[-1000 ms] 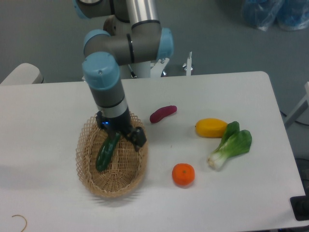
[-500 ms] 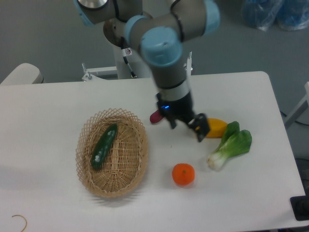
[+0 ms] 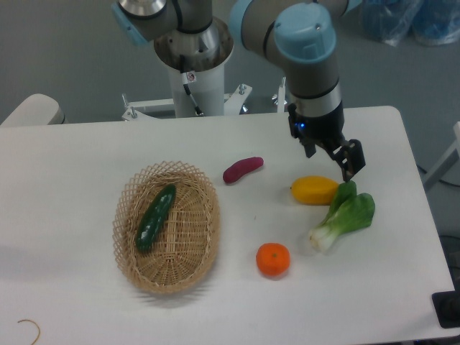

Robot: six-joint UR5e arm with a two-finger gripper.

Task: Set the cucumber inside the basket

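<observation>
The dark green cucumber (image 3: 155,217) lies inside the tan wicker basket (image 3: 202,237) at the left of the table, slanted along the basket's length. My gripper (image 3: 332,157) is far to the right, above the table near the yellow fruit (image 3: 314,190) and the bok choy (image 3: 345,214). Its fingers are spread apart and hold nothing.
A purple sweet potato (image 3: 242,169) lies right of the basket. An orange (image 3: 273,259) sits near the front middle. The robot's base (image 3: 192,72) stands behind the table. The table's right edge is just beyond the bok choy.
The gripper let go of the cucumber in the basket, then rose and swung right across the table, past the sweet potato to above the yellow fruit. The cucumber lies still.
</observation>
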